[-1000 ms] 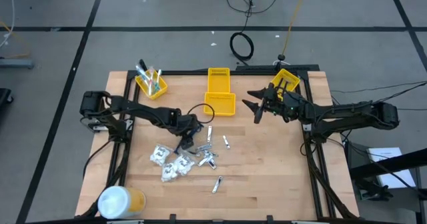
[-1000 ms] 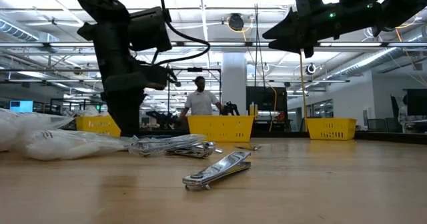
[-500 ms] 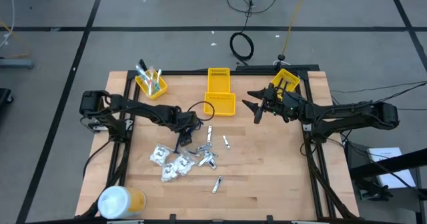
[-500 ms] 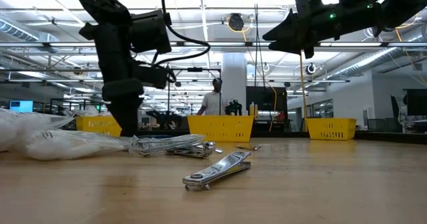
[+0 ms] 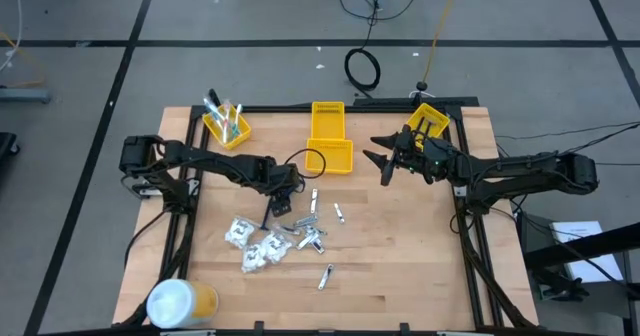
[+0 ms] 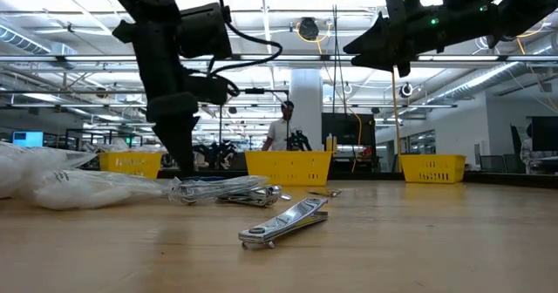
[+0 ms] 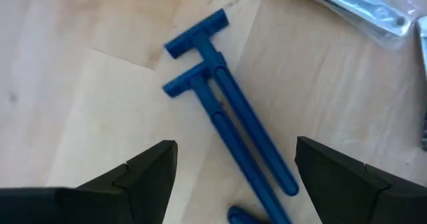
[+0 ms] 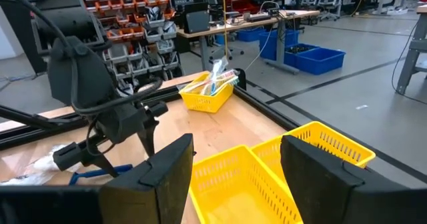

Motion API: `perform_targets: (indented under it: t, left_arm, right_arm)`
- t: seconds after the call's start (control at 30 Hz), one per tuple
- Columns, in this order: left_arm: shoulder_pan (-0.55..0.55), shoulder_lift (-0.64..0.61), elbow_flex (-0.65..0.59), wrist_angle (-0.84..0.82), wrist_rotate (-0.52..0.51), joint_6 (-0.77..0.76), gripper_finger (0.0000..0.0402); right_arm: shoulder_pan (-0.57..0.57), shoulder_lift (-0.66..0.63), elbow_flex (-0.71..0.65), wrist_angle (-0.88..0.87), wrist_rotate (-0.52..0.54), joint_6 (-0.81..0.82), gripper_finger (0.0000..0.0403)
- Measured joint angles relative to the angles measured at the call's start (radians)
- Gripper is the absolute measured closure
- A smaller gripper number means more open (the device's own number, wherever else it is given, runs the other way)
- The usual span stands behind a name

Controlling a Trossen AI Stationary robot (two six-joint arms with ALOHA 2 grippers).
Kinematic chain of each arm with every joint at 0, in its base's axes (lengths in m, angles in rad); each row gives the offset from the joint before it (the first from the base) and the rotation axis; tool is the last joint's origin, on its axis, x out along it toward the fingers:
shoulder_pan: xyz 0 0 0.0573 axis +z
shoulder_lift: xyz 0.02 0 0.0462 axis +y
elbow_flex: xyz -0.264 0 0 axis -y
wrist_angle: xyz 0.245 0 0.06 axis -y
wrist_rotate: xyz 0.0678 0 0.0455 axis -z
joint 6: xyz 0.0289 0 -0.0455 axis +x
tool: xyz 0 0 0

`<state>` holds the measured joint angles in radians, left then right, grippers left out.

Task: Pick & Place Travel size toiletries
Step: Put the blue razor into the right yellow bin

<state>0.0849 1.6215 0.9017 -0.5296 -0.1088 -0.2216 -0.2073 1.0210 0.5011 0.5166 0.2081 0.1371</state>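
Your left gripper [image 7: 230, 184] has drifted a little toward the middle bin [image 5: 331, 154] over the last second, sliding along the counter [image 5: 400, 266] rather than dropping. It now hangs just above two blue razors [image 7: 223, 114], which lie side by side and touching, heads together, flat on the wood. The jaws are spread wide with nothing between them, and the razor handles run straight into the gap. In the low view the arm has moved across in front of the far bins, and a person [image 6: 281, 133] stands in the room behind.

That shift looks like lining up, not grasping: no razor is off the counter yet. The rest of the toiletries sit where they were, the white packets [image 5: 255, 244] bunched near the cylinder [image 5: 180, 301], the silvery nail clippers scattered beside them, one clipper [image 5: 326, 276] lying apart. Toothbrushes [image 5: 226, 118] already stand in the left bin [image 5: 226, 128].

Your right gripper [image 5: 385, 162] has not budged; it waits raised beside the far-right bin [image 5: 428, 121], jaws parted and empty.

Because the razors touch, you may well close on both at once.
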Motion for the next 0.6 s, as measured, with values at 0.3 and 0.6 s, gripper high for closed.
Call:
perform_targets:
  t: [0.3, 0.6]
  left_arm:
    - [0.022, 0.000, 0.005, -0.019, -0.151, -0.066, 0.0103]
    - [0.039, 0.000, 0.003, -0.011, -0.089, -0.122, 0.0103]
  right_arm:
    - [0.000, 0.000, 0.000, -0.021, 0.000, -0.001, 0.0190]
    - [0.000, 0.000, 0.000, -0.020, 0.000, -0.007, 0.0190]
